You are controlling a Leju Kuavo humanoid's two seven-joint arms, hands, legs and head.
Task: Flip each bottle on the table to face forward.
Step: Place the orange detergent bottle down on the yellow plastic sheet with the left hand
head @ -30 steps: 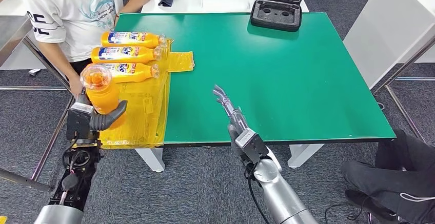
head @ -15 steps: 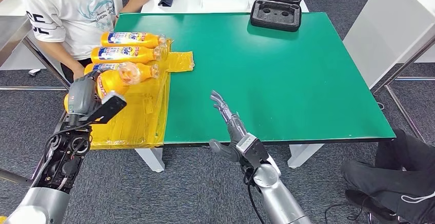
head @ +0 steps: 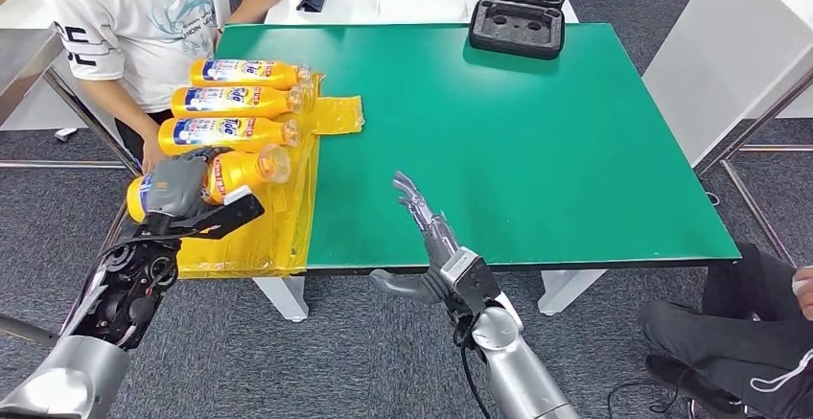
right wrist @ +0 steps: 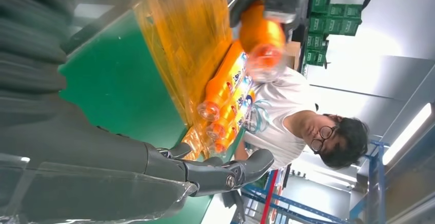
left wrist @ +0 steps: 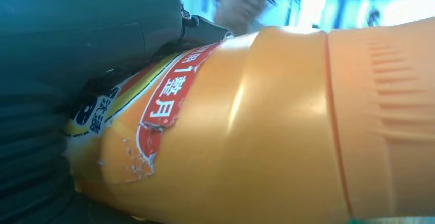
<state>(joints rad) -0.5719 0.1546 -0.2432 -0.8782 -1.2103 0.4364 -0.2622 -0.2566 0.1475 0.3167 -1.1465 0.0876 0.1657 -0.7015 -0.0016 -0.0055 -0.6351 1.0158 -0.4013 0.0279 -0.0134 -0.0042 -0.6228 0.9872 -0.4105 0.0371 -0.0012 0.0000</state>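
My left hand [head: 182,197] grips an orange bottle [head: 235,170] and holds it lying on its side over the yellow plastic sheet [head: 264,218], cap toward the table's middle. The left wrist view shows that bottle [left wrist: 267,131] close up with its red label, my dark fingers [left wrist: 77,34] wrapped around it. Three more orange bottles [head: 230,103] lie in a row on the sheet further back, labels up. My right hand [head: 431,246] is open over the green table's [head: 537,151] front edge, fingers straight and holding nothing. The right wrist view shows its fingers [right wrist: 205,170] spread above the table.
A person in a white shirt [head: 144,16] stands at the table's left side, one hand near the held bottle. A black open case [head: 518,11] sits at the back of the table. A white table [head: 738,35] stands to the right.
My left hand has turned the bottle from upright to lying on its side and lowered it toward the sheet. My right hand has drawn back slightly toward the front edge.
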